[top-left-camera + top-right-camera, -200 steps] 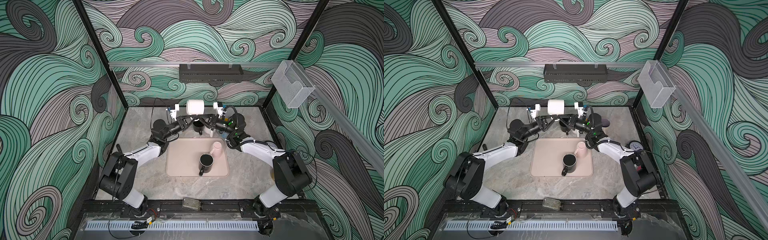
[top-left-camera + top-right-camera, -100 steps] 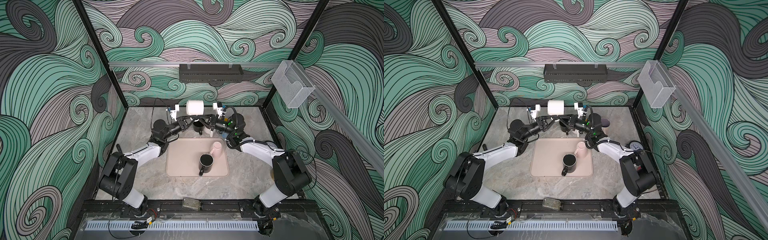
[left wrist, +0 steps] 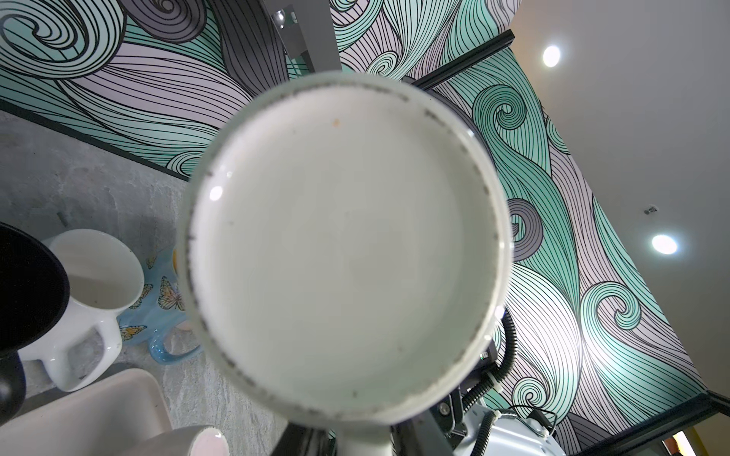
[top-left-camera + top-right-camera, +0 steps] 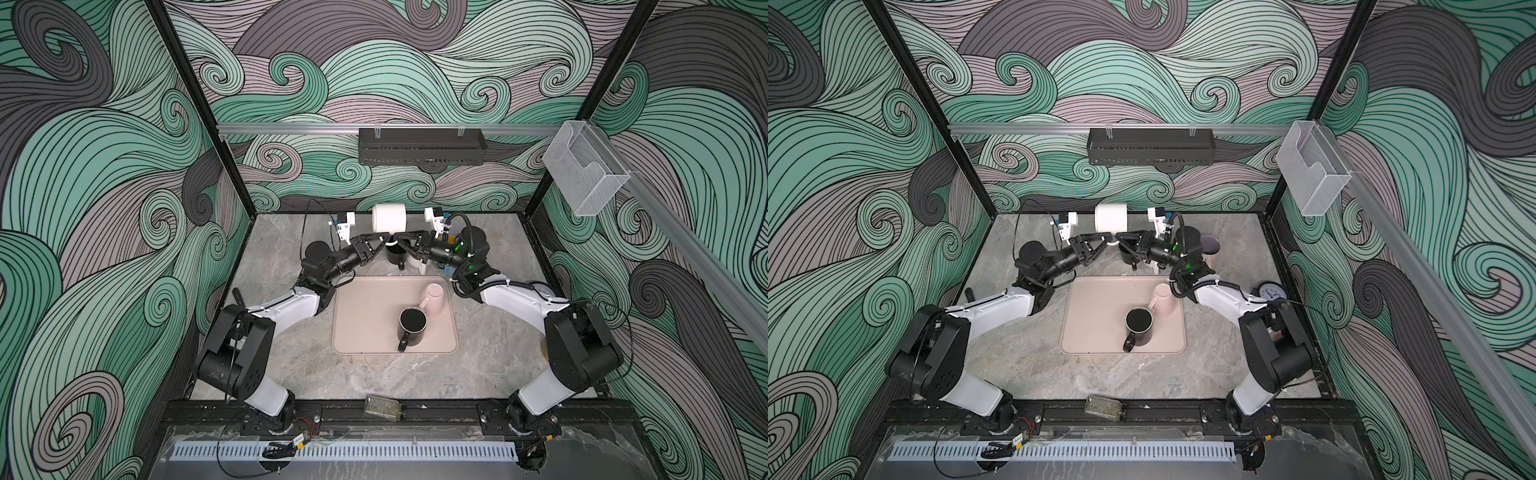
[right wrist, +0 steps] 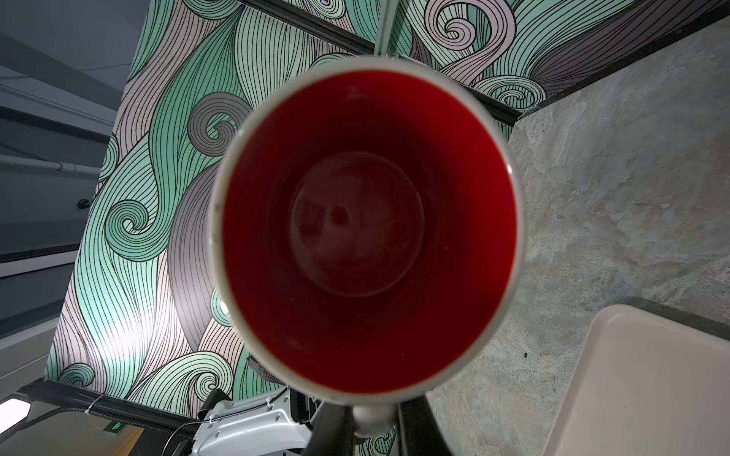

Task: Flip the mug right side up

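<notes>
Mug hangs sideways at the far middle, base toward your left gripper, whose grip is unclear, mouth toward your right gripper, clamped on its handle.

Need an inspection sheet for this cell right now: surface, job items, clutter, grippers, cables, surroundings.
surface: grey marbled tabletop, pink tray at centre.
job's things: white mug in the air on its side, red inside facing the right arm.
clutter: black mug and pink mug on the tray; butterfly mug on the tabletop; clock.
grippers: right gripper shut on the white mug's handle; left gripper at the handle, grip unclear.
cables: corrugated hose looping at the right wrist; loose wires at the front rail.
surroundings: wave-patterned walls, black rack, clear holder.
</notes>
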Available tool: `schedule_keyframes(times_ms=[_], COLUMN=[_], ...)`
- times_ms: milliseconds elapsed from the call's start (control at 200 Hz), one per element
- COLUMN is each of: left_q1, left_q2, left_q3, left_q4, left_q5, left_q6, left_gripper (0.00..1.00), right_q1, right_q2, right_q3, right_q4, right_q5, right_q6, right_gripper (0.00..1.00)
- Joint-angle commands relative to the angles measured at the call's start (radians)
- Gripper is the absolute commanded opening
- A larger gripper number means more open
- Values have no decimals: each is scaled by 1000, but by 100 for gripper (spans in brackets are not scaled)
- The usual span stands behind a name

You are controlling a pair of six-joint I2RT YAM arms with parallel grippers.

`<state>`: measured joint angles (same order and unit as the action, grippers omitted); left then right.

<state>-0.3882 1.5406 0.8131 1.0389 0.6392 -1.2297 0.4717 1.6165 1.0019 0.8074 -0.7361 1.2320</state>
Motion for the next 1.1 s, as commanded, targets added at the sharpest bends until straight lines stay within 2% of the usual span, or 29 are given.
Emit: schedule_keyframes(times_ms=[0,120,330,440,600,821,1096], left_q1=[7,7,6,3,-6,-16,-24], left_q2=[-19,-11,4,16,19,18,19], left_q3=[4,11,11,13,18,19,19], left_q4=[0,-10,9,48,70,72,76], left_q5=[-9,0,35,54,69,74,77], left_q6=[22,23,13,-17,-28,-28,-28], left_gripper=[21,0,0,0,0,0,0], right_q1=[-2,-2,-2,-1,1,5,7], right_q2=[-23,-18,-4,12,42,66,73], right_q3=[25,29,40,48,71,91,105], right_q4=[93,97,132,178,237,268,275], right_q5=[-19,-27,-33,-34,-31,-25,1], right_q6=[-14,-16,-4,24,69,92,93], right_gripper=[0,0,0,18,26,28,25])
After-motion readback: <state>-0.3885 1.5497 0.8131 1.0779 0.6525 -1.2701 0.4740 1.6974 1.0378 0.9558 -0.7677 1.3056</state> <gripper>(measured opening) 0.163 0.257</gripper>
